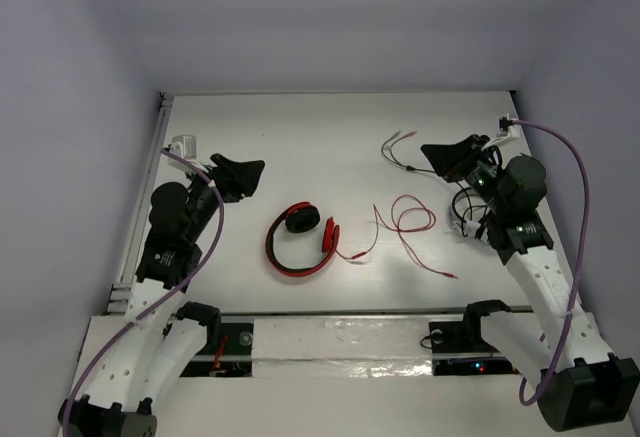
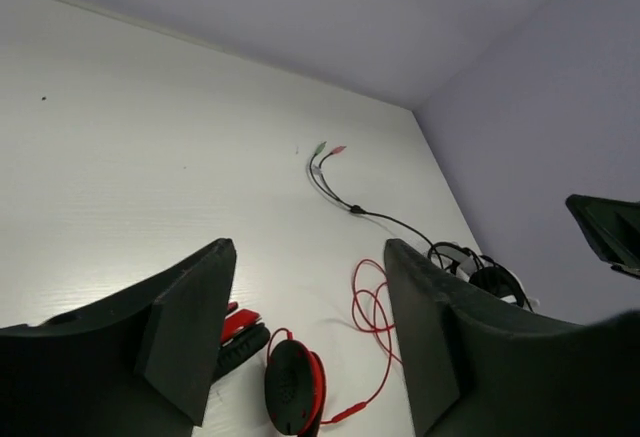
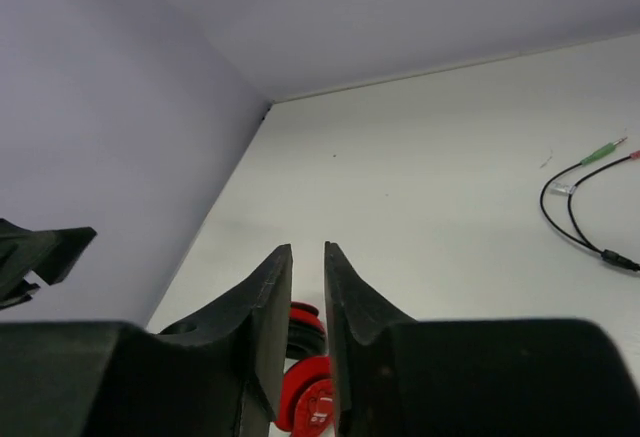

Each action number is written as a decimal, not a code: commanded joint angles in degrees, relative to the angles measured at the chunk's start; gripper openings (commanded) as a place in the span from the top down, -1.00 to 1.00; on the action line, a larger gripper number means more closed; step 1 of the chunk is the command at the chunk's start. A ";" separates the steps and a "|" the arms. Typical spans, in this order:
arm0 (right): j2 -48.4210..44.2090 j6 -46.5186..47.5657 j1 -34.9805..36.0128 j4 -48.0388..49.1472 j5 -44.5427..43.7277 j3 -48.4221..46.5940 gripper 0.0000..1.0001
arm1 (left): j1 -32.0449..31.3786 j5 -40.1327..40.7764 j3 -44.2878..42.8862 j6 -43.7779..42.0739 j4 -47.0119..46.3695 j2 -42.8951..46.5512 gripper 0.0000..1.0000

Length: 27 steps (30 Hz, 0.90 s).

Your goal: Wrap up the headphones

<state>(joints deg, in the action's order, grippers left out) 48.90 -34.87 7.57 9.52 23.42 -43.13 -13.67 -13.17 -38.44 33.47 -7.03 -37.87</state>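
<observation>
The red headphones (image 1: 298,240) lie flat on the white table (image 1: 330,137) between the arms, cups side by side. Their thin red cable (image 1: 405,219) runs right in loose loops and ends near the front. My left gripper (image 1: 250,175) hovers left of and behind the headphones, open and empty. In the left wrist view one cup (image 2: 292,387) and the cable (image 2: 370,307) show between its fingers (image 2: 308,247). My right gripper (image 1: 432,150) hovers at the back right, jaws nearly together with a narrow slit, empty (image 3: 306,249). A red cup (image 3: 312,399) shows below it.
A thin dark cable with green and red plugs (image 1: 398,147) lies at the back right, also in the left wrist view (image 2: 335,182). A black-and-white headset (image 1: 466,212) sits under the right arm. White boxes sit on the wrists of both arms.
</observation>
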 commanded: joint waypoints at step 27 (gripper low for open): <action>1.63 3.49 3.50 -1.25 -2.32 -3.27 1.00 | -20.42 40.76 5.65 12.57 20.91 -11.78 0.67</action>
<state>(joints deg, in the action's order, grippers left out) 50.74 -32.80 10.48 8.05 22.11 -43.46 -31.90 21.12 -34.17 41.52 11.66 -48.16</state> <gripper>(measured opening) 0.010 0.144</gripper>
